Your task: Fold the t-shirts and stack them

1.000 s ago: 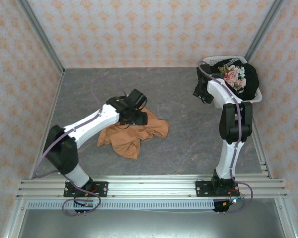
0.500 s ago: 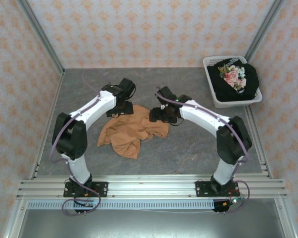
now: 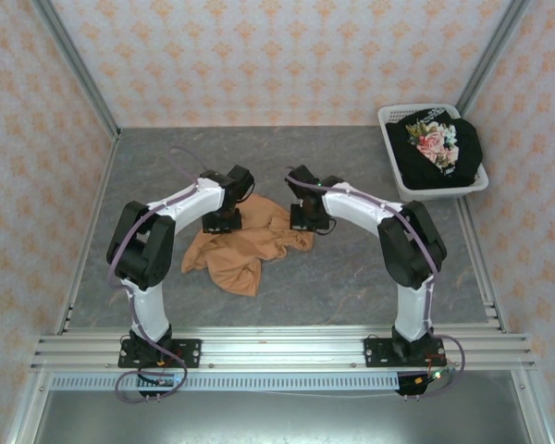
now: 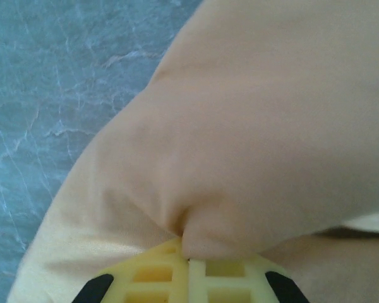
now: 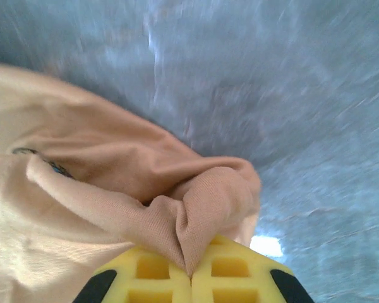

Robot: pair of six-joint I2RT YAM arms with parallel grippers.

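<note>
**Here, both arms had the orange tee by its left and right sides**

On the grey table (image 3: 351, 277), the orange t-shirt (image 3: 245, 250) lay crumpled left of centre. Its heap ran roughly left to right, with a tail sagging toward the near-left. The black t-shirt (image 3: 462, 148), pink flowers upward, sat bundled in the white basket (image 3: 441, 191) at the far-right corner, well apart from both arms.

Your left gripper (image 3: 220, 220) was down on the far-left part of the orange cloth and your right gripper (image 3: 303, 220) on its far-right corner. Much of the fabric lay on the near side of the two, toward the arm bases.

The left wrist camera showed the left gripper (image 4: 189, 268) with its yellow pads pressed together and a pucker of orange cloth (image 4: 259, 126) gathered at their tips. The right wrist camera showed the right gripper (image 5: 191, 271) closed the same way, a ridge of orange fabric (image 5: 82, 221) pinched into the seam between the pads.

Each arm held the side nearer to it. Drawing the pinches apart along the heap's left-right line looked the likely way for you to spread the tee. The left pinch looked shallow and might have slipped.
</note>
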